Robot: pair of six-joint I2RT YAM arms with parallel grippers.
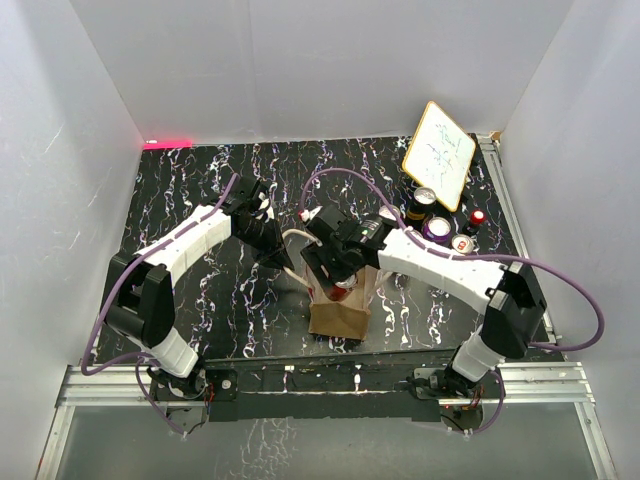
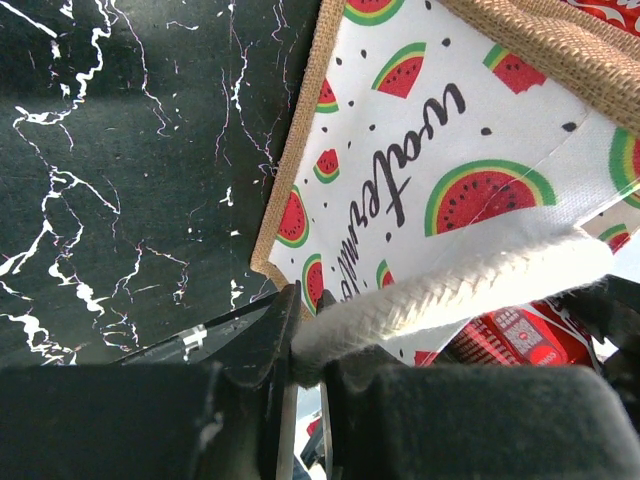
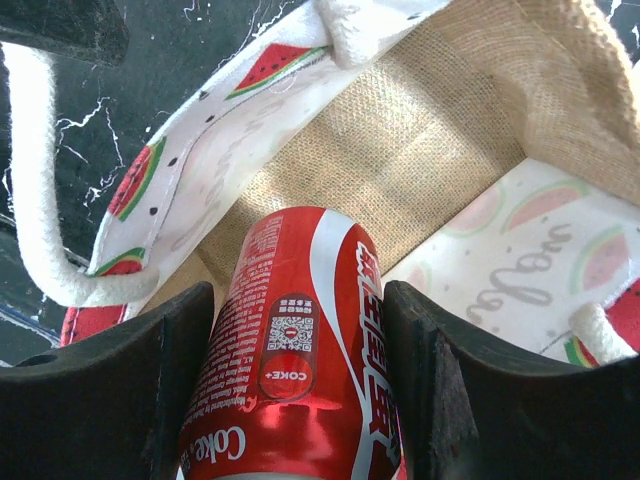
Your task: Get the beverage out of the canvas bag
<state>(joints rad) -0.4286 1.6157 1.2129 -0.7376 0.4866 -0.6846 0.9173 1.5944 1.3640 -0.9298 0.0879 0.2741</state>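
The red can (image 3: 300,340) is cut off for us at the right wrist view's 6 o'clock edge. The canvas bag (image 2: 450,130) runs off the left wrist view at 12 and 3 o'clock. From above, we cannot read the whiteboard (image 1: 439,155) at 2 o'clock.

Left arm (image 1: 185,245) and right arm (image 1: 440,262): white moulded link shells with black joint housings (image 1: 140,300). A purple cable (image 1: 582,300) loops along each arm. Black bases (image 1: 180,382) are bolted at 7 and 5 o'clock in the top view. Left tool (image 1: 280,255) and right tool (image 1: 340,280): black. Right wrist view shows fingers (image 3: 130,390) matte, thick, blunt-edged.
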